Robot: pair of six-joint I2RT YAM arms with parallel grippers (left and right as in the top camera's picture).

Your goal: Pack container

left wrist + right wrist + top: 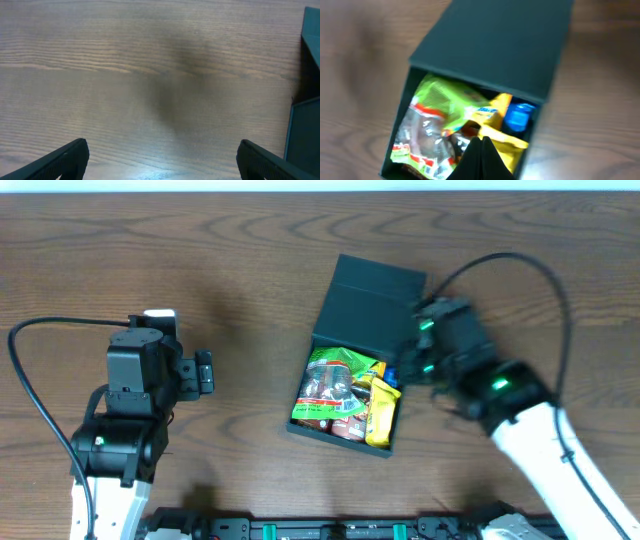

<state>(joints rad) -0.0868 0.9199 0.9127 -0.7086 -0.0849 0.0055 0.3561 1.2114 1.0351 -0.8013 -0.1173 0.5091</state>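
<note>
**Right hand shut over the packed container, left hand spread over bare table**

The right hand (pixel 481 142) has its two fingers pressed together into one dark point with nothing between them. In the right wrist view it hangs over the open container (pixel 395 145), well above the packets. From overhead it sits at the box's right edge (pixel 403 370).

There is one container (pixel 335 436), dark teal-green and square, in the middle of the table (pixel 250 260). Its flap lid (pixel 372 292) is folded back beyond the box. The open box shows several things, among them:
- one green packet (pixel 330 385) with a clear window and red print, on the left;
- one yellow packet (pixel 383 412) along the right wall;
- one small blue item (pixel 519 116) at the lid's edge, too blurred to identify.

What lies under the packets is hidden.

The left hand (pixel 205 370) is well apart on the left, its fingers spread wide and holding nothing (pixel 162 147). Only wood grain lies between them, with a container corner (pixel 305 130) at the frame's right edge.

There are two black cables, one looping from each arm (pixel 30 380) (pixel 520 265).
</note>
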